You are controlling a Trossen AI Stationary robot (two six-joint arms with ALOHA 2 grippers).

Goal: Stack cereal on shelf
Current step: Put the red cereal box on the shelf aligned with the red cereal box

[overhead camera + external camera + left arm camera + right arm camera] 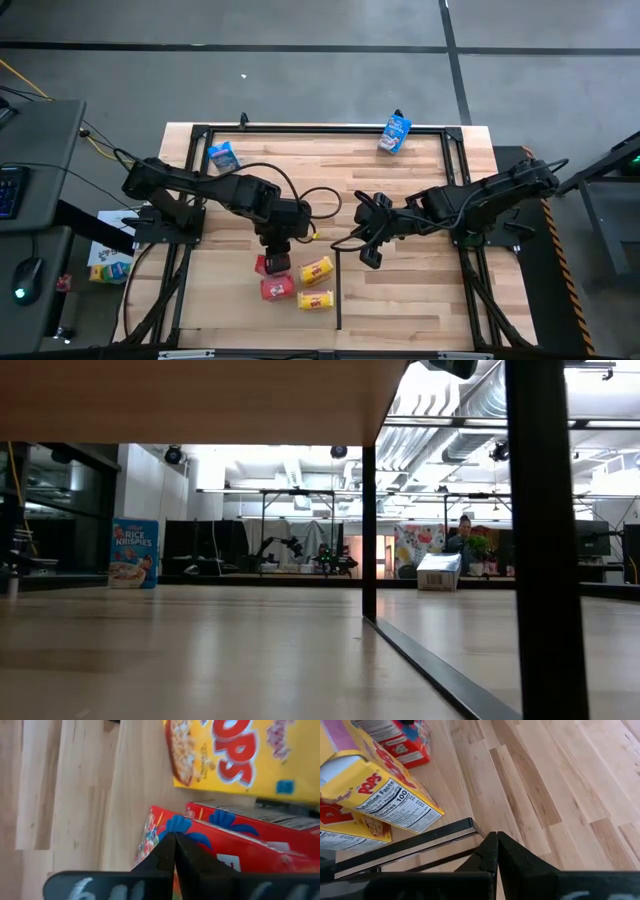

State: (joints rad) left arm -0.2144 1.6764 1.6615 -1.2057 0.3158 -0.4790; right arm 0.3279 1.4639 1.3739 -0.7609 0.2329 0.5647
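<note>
Two red cartons (273,264) (278,288) and two yellow cartons (316,270) (315,300) stand upright in a cluster near the table's near edge. One blue carton (222,155) stands at the far left and shows upright in the low view (133,553). The other blue carton (394,133) is at the far edge. My left gripper (276,248) is shut, pointing down over a red carton (220,845). My right gripper (370,252) is shut just right of the yellow cartons (385,795), above a black frame bar (420,842). My left gripper has its shut fingertips (167,851) over the printed top face of the red carton (210,837), coming from above. The carton stands upright on the raised shelf. Whether the tips touch it, I cannot tell.
A black metal frame (338,290) runs around and across the wooden table (420,290); its posts (369,530) stand up in the low view. Bare wood lies right of the centre bar. A keyboard and mouse sit on a side desk (30,200) at left.
</note>
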